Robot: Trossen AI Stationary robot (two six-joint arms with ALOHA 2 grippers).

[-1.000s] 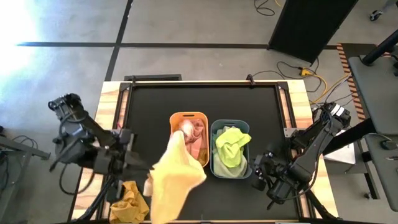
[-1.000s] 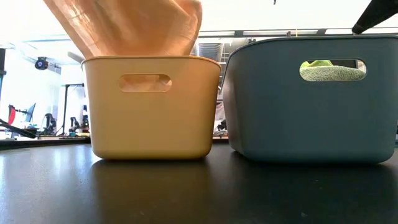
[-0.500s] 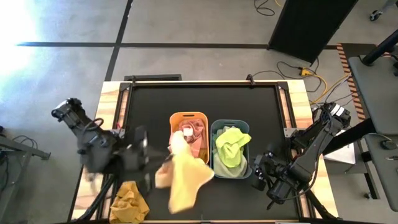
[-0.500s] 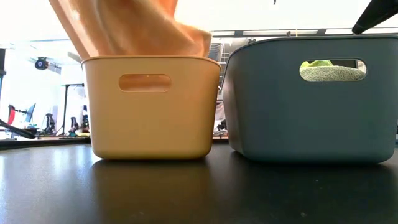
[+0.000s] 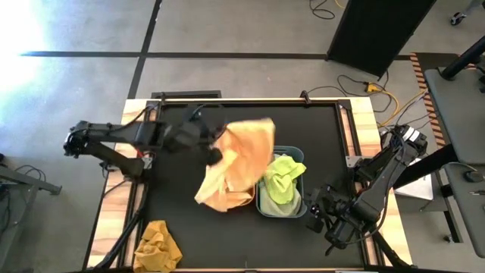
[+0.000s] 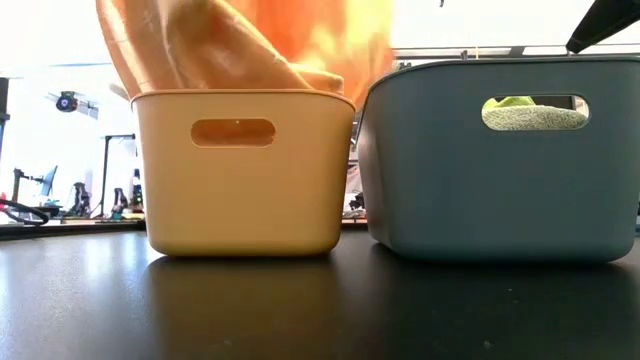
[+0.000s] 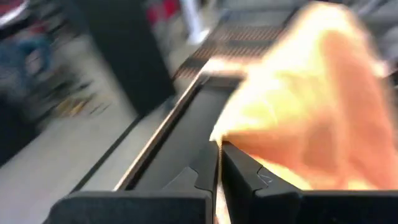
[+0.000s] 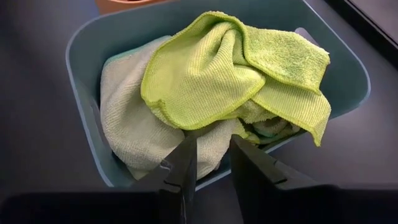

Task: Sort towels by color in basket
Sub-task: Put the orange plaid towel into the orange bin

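Note:
My left gripper (image 5: 215, 152) (image 7: 217, 152) reaches in from the table's left and is shut on a yellow towel (image 5: 236, 163) that spreads above the orange tub (image 6: 245, 170) and hides it from above. In the low view the towel (image 6: 250, 45) rises over the tub's rim. The blue-grey tub (image 5: 295, 206) (image 6: 500, 160) holds a lime green towel (image 8: 217, 74) lying on a pale green one (image 8: 127, 121). My right gripper (image 5: 318, 214) (image 8: 208, 162) is open, beside that tub's near right corner. A mustard towel (image 5: 158, 246) lies crumpled on the table's near left. My left gripper pinches the yellow towel between its two fingers at an edge (image 7: 219, 138) on the towel's left side. It comes roughly level from the table's left. The towel billows out beyond the fingers over the orange tub, slack; blur hides how many layers are held.
The two tubs stand side by side at the table's middle, almost touching. Bare black tabletop (image 5: 242, 121) lies on their far side and toward the left edge. Wooden rails frame the table. Cables and a dark cabinet are on the floor beyond.
My left gripper has swung fast from the table's near left toward the far side and right, ending beside the orange tub. The yellow towel, which hung over the near part of the table, has been carried along and now spreads over the tub.

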